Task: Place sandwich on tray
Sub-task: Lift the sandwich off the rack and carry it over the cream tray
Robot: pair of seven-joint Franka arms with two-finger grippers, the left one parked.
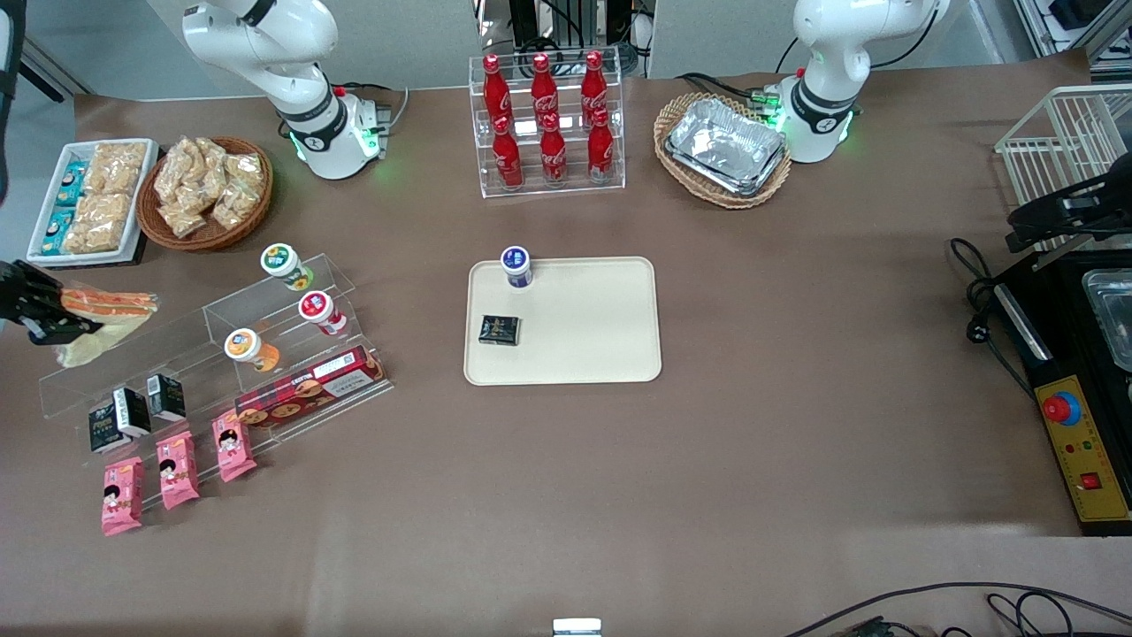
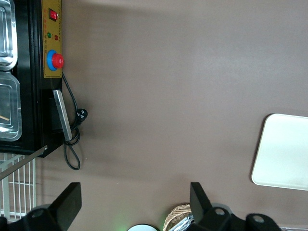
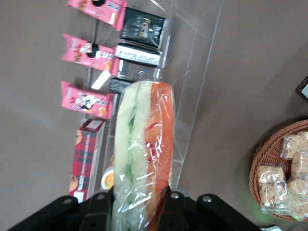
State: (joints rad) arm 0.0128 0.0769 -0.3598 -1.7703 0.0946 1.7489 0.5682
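Observation:
My right gripper [image 1: 49, 311] is at the working arm's end of the table, shut on the sandwich [image 1: 108, 303], a wrapped wedge of pale bread with an orange stripe. It holds it in the air above the top of the clear acrylic step shelf [image 1: 212, 354]. In the right wrist view the sandwich [image 3: 144, 144] stands out lengthwise between the two black fingers [image 3: 98, 211]. The cream-beige tray [image 1: 584, 336] lies flat in the middle of the table. It carries a blue-capped small bottle [image 1: 516, 265] and a dark square packet [image 1: 500, 329]. Part of the tray [image 2: 284, 151] shows in the left wrist view.
The shelf holds small capped jars [image 1: 285, 265], a red cookie box [image 1: 309, 387], dark cartons [image 1: 133, 411] and pink packets [image 1: 177, 469]. A wicker basket of snack bags [image 1: 205, 190] and a white snack tray [image 1: 88, 199] lie near the working arm's base. A cola rack [image 1: 548, 124] stands farther from the camera than the tray.

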